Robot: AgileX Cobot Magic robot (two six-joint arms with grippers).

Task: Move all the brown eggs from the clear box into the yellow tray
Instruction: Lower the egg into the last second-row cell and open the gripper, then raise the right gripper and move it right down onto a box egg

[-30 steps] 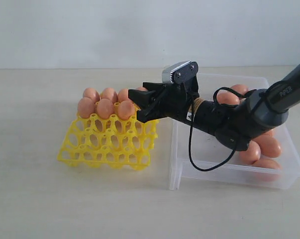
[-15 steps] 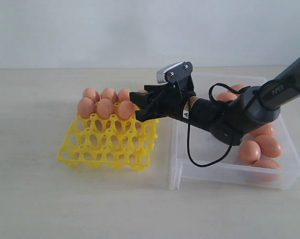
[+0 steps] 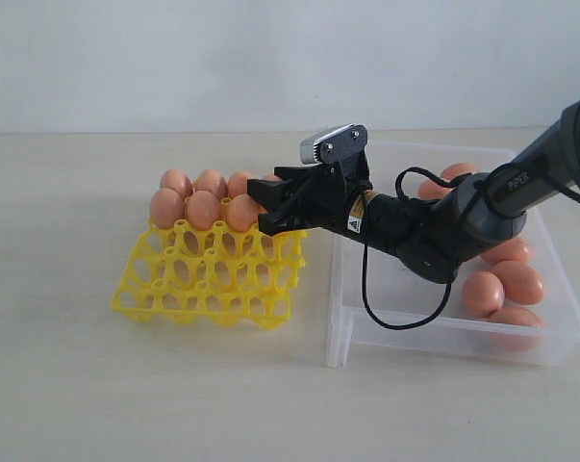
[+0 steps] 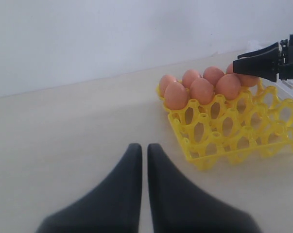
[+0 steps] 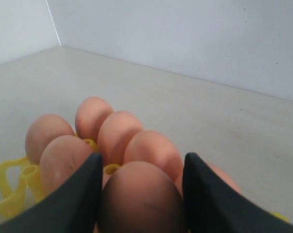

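My left claw [image 4: 144, 145] hangs low over the pale tabletop [image 3: 68, 385], its two dark fingers pressed close together with nothing between them, and the yellow tray [image 3: 208, 284] lies ahead of it. The tray sits on the tabletop just beside the clear box [image 3: 434, 339]. Its near rows of lattice cups are bare, and brown eggs [image 3: 203, 208] stand side by side in the far rows. At the tray's far right corner my right claw [image 3: 259, 204] reaches in from the box side. It is level with the seated eggs, its black fingers [image 5: 78, 194] clenched on either flank of one brown egg [image 5: 141, 199]. That egg is right up against its neighbours, though I cannot tell whether it rests in a cup. My right arm stretches back across the box's left wall and over its floor. More eggs lie loose along the right side of the box, with a few near its far wall.
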